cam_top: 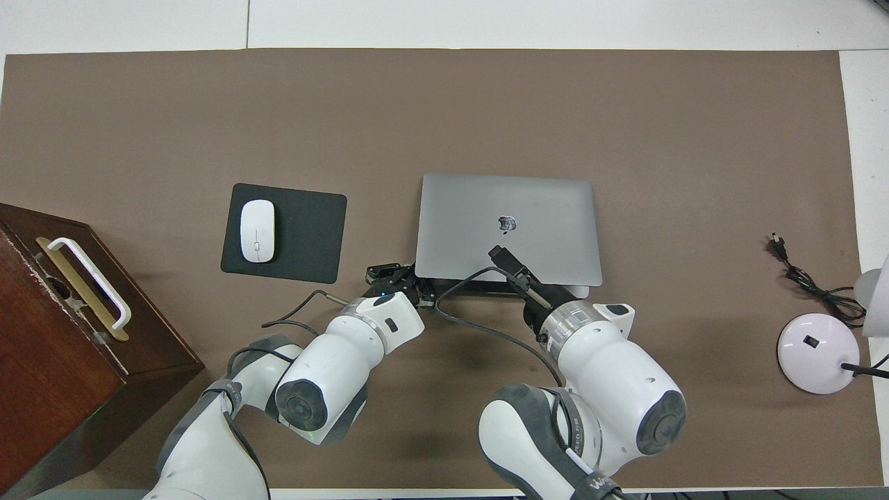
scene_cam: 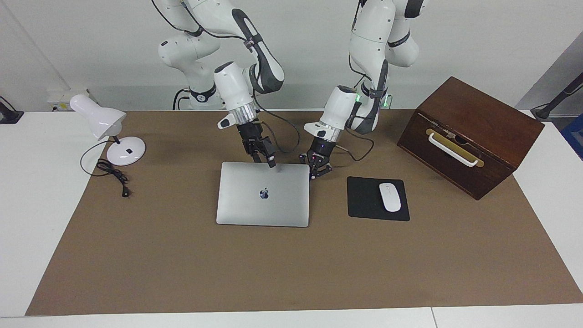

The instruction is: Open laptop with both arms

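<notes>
The silver-grey laptop (scene_cam: 263,200) lies flat in the middle of the brown mat, lid down with the apple logo up; it also shows in the overhead view (cam_top: 549,208). There, a thin dark gap shows under the lid's edge nearest the robots. My right gripper (scene_cam: 264,158) is at the middle of that edge, its tip over the lid (cam_top: 510,267). My left gripper (scene_cam: 320,172) is open and low at the laptop's corner nearest the robots, toward the left arm's end of the table (cam_top: 397,279), between the laptop and the mouse pad.
A black mouse pad (scene_cam: 364,200) with a white mouse (scene_cam: 390,197) lies beside the laptop toward the left arm's end. A brown wooden box (scene_cam: 471,134) with a white handle stands further that way. A white desk lamp (scene_cam: 114,132) and its cord (scene_cam: 111,175) sit toward the right arm's end.
</notes>
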{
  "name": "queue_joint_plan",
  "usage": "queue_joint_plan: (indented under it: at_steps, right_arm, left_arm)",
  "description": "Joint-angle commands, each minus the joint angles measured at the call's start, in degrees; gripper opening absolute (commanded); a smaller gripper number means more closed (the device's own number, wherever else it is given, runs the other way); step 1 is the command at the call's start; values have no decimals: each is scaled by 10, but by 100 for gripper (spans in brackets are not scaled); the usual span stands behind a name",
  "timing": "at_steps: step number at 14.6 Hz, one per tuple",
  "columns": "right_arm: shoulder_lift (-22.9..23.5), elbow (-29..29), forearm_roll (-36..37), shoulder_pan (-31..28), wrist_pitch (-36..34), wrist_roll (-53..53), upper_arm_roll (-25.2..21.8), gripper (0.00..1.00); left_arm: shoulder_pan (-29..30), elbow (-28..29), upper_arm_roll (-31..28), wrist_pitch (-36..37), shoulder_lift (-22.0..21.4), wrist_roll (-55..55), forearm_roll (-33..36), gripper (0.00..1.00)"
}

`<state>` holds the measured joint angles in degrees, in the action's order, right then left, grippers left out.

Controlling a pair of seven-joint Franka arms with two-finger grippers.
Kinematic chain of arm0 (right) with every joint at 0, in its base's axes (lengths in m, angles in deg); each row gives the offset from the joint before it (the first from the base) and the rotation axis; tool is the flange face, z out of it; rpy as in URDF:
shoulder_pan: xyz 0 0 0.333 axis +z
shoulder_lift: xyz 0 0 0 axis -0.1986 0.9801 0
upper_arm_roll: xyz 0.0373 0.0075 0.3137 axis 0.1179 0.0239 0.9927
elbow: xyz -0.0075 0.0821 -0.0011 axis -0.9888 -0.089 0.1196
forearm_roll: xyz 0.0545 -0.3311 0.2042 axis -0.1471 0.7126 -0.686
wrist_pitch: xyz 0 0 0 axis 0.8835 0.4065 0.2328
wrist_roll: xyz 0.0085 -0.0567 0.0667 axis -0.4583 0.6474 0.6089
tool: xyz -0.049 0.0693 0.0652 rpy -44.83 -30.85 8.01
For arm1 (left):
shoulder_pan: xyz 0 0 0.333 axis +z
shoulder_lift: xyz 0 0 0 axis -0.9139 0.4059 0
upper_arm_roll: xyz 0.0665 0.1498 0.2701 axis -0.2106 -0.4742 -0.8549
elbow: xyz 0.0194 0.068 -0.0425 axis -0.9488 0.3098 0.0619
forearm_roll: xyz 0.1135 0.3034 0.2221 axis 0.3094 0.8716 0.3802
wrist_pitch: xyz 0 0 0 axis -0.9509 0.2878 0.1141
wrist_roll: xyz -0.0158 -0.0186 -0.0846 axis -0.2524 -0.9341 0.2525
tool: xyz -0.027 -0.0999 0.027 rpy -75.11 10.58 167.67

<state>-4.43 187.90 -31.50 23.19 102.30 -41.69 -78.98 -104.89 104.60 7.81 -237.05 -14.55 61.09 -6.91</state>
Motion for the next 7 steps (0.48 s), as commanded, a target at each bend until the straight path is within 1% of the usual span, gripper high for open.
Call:
queue_joint_plan:
  at_steps: [1,5,7]
  right_arm:
    - [16,-32,-19,-18,-13,-35,4,100]
    - [17,-35,-19,-19,-24,-37,3,100]
    - [17,-39,-19,-27,-52,-55,0,100]
  left_arm:
    - [0,-18,1,-9,25,5,7,0]
    - [0,-19,1,-9,25,6,8,0]
    - [0,-18,1,-9,25,6,7,0]
